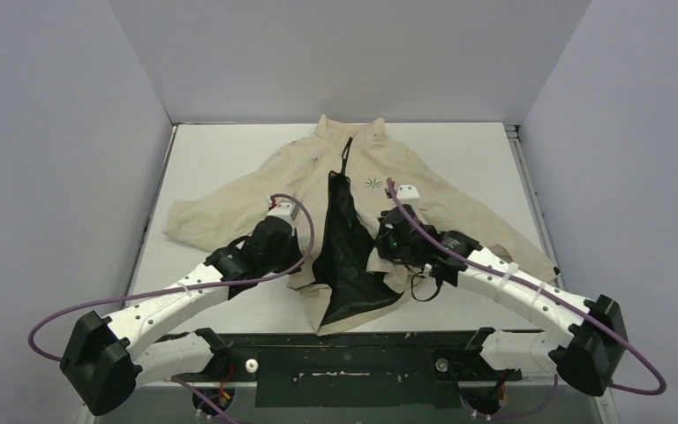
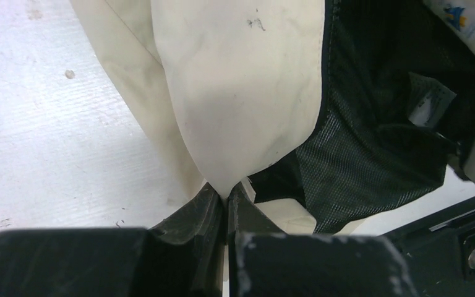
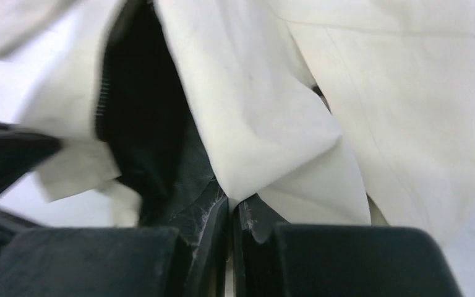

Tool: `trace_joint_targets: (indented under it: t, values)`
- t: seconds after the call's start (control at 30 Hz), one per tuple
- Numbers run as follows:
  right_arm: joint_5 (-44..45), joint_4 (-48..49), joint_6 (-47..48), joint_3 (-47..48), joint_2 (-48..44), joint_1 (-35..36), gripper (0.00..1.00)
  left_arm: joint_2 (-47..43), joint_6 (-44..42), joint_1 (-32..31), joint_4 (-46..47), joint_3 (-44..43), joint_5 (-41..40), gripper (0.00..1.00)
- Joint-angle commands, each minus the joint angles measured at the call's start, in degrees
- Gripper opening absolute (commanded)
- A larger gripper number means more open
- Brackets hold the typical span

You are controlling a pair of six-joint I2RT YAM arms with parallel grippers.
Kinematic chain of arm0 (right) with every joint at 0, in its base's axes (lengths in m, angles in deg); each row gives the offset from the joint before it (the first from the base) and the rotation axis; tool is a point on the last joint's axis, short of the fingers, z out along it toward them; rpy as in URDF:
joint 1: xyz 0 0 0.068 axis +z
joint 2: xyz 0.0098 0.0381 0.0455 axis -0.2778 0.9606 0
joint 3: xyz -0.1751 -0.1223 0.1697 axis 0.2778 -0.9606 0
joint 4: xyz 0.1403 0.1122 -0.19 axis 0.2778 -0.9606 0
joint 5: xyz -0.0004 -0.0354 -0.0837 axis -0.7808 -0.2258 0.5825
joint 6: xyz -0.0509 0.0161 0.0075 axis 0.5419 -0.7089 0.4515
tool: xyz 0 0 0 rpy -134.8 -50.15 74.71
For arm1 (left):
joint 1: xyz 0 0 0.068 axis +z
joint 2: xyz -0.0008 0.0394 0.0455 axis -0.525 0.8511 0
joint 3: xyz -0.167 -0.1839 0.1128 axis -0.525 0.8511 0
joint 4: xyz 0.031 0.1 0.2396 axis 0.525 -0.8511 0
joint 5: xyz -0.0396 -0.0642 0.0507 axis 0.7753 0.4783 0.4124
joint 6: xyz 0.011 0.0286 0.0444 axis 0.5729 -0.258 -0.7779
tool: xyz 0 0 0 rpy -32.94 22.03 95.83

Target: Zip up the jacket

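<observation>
White table (image 1: pixel 212 159); beige cloth jacket (image 1: pixel 300 168) unzipped, black mesh lining (image 2: pixel 359 148) exposed.

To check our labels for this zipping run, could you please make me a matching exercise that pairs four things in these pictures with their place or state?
Things:
1. stand collar of the beige cloth jacket
2. black mesh inner lining
3. small dark starburst logo
4. black two-finger left gripper

Places or states:
A. shut on a fold of beige cloth
B. by the far edge of the white table
C. exposed in the open front
D. on the chest, beside the black zipper

Pairs: 1-B, 2-C, 3-D, 4-A.
</observation>
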Motion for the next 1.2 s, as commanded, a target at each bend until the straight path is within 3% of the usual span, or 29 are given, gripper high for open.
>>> trace_joint_targets:
  t: [0.0, 0.1, 0.17, 0.23, 0.33, 0.47, 0.53, 0.83, 0.9, 1.0, 1.1, 1.17]
  values:
    - [-24.1, 15.7, 3.1, -0.7, -5.4, -5.5, 0.0, -3.2, -0.1, 3.2, 1.8, -3.7, 1.8, 0.0]
    - [-33.3, 21.7, 0.4, -5.3, -6.2, -8.3, 0.0, -4.7, -0.1, 4.4, 1.5, -4.0, 1.9, 0.0]
    - [-31.7, 20.6, -0.8, -8.1, -5.7, -8.9, 0.0, -5.0, -0.1, 4.8, 1.3, -3.7, 2.2, 0.0]
    - [-25.9, 15.4, -2.0, -10.4, -3.8, -9.6, 0.01, -5.1, 0.2, 4.9, 0.9, -2.9, 2.6, 0.0]
    - [-9.5, 3.8, -3.8, -12.3, 1.0, -9.7, 0.08, -5.3, 0.9, 5.0, 0.9, -1.3, 3.4, 0.0]
    - [2.0, -5.3, -7.1, -11.5, 2.6, -7.2, 0.57, -5.9, 1.4, 5.2, 1.4, 0.2, 3.9, 0.0]
    - [5.4, -7.0, -8.4, -9.4, 0.4, -5.8, 0.65, -5.8, 1.3, 5.2, 1.5, 0.2, 3.8, 0.0]
    - [18.5, -23.8, -8.5, 7.8, -2.7, -3.0, 0.65, -4.0, 0.5, 5.4, 2.7, -0.3, 4.3, 0.0]
    - [15.6, -23.2, -6.5, 9.7, -3.2, -1.9, 0.66, -3.9, 0.4, 5.4, 3.0, -0.1, 4.3, 0.0]
    - [1.2, -13.5, -3.7, 8.7, -5.4, -1.6, 0.67, -4.0, 0.4, 5.4, 3.1, 0.1, 4.1, 0.0]
    - [-10.7, -7.9, -6.3, 5.8, -5.1, -1.4, 0.67, -4.5, 0.1, 5.5, 2.9, 0.2, 4.1, 0.0]
    - [-14.1, -6.0, -9.0, 3.4, -4.4, -0.3, 0.66, -4.9, -0.1, 5.7, 3.1, 0.5, 4.3, 0.0]
